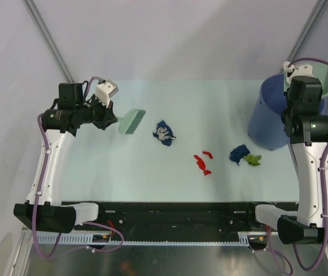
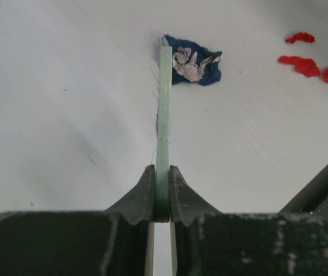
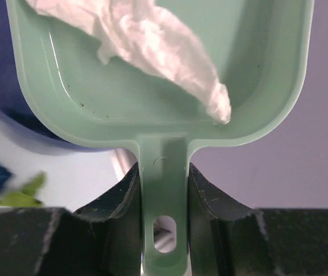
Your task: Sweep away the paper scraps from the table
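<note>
My left gripper (image 1: 111,119) is shut on the mint-green brush (image 1: 131,122), seen edge-on in the left wrist view (image 2: 164,109), its head just left of a dark blue scrap with a white bit (image 1: 164,134) (image 2: 193,66). Red scraps (image 1: 202,163) (image 2: 304,63) lie mid-table (image 1: 123,167). A dark blue scrap (image 1: 239,153) and a green one (image 1: 253,159) (image 3: 23,192) lie near the bucket. My right gripper (image 3: 164,201) is shut on the mint-green dustpan (image 3: 158,123), raised over the blue bucket (image 1: 270,118), with a white crumpled scrap (image 3: 158,46) in it.
The tall blue bucket stands at the table's far right. A black-and-metal rail (image 1: 181,213) runs along the near edge, also at the lower right of the left wrist view (image 2: 324,184). Both arm bases sit at the near corners.
</note>
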Tool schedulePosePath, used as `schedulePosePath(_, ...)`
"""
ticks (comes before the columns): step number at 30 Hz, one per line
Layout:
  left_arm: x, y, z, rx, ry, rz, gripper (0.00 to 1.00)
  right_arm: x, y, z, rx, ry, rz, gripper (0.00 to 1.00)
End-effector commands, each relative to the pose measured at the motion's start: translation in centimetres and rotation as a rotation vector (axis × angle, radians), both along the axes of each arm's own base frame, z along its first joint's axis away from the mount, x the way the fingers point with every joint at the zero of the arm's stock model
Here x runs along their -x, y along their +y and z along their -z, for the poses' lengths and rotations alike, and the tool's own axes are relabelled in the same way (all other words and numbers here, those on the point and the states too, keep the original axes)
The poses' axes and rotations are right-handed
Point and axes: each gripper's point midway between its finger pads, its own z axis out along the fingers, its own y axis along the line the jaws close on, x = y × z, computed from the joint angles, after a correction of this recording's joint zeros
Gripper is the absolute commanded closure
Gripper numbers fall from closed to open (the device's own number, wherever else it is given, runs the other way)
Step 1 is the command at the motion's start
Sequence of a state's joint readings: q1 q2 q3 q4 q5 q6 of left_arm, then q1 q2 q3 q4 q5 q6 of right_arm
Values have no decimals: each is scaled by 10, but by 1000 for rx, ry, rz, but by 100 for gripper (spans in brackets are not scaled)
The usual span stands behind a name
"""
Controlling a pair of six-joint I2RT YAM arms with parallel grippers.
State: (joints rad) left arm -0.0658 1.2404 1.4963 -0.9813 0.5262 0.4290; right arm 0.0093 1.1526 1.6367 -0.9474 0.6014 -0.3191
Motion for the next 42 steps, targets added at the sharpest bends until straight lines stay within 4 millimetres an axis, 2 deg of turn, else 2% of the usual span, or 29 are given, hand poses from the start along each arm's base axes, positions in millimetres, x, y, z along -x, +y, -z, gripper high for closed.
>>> schedulePosePath(1, -2, -4, -1, 13, -27, 37, 100, 15, -45, -19, 377, 238, 74, 100)
schedulePosePath(4, 1, -6, -4, 22, -34, 45, 100, 16, -62, -38, 482, 294, 126, 100)
schedulePosePath(7, 5, -6, -4, 23, -40, 48, 100, -1, -61, -31, 513, 355, 65, 97)
schedulePosePath(9, 6, -6, -5, 19, -48, 46, 100, -14, -59, -11, 502, 402, 8, 96)
schedulePosePath(11, 8, -5, -4, 14, -48, 48, 100, -14, -64, 6, 526, 479, 9, 96)
schedulePosePath(17, 8, -4, -3, 1, -57, 53, 100, -18, -69, -1, 586, 465, 22, 98)
schedulePosePath(18, 8, -4, -2, 1, -55, 55, 100, -26, -69, 5, 630, 476, -5, 99)
schedulePosePath(19, 8, -4, -3, 4, -56, 57, 100, -27, -68, 2, 652, 452, -23, 99)
schedulePosePath(21, 8, -8, -4, 19, -54, 72, 100, -35, -65, 12, 694, 456, -74, 99)
schedulePosePath(24, 9, -10, -5, 29, -52, 83, 100, -32, -68, 10, 737, 461, -62, 99)
schedulePosePath(29, 8, -10, -5, 24, -56, 85, 100, -40, -67, 18, 745, 487, -105, 99)
schedulePosePath(35, 10, -8, -1, 11, -58, 88, 100, -31, -75, -14, 762, 374, 42, 100)
schedulePosePath(37, 9, -9, 1, 16, -51, 92, 100, -24, -70, -37, 749, 242, 91, 100)
schedulePosePath(38, 10, -11, 3, 23, -42, 97, 100, -22, -65, -45, 727, 174, 99, 100)
schedulePosePath(39, 9, -14, 4, 40, -29, 105, 100, -20, -50, -55, 717, 101, 66, 100)
schedulePosePath(42, 7, -22, 10, 77, 19, 112, 100, -23, -9, -68, 638, -73, -26, 100)
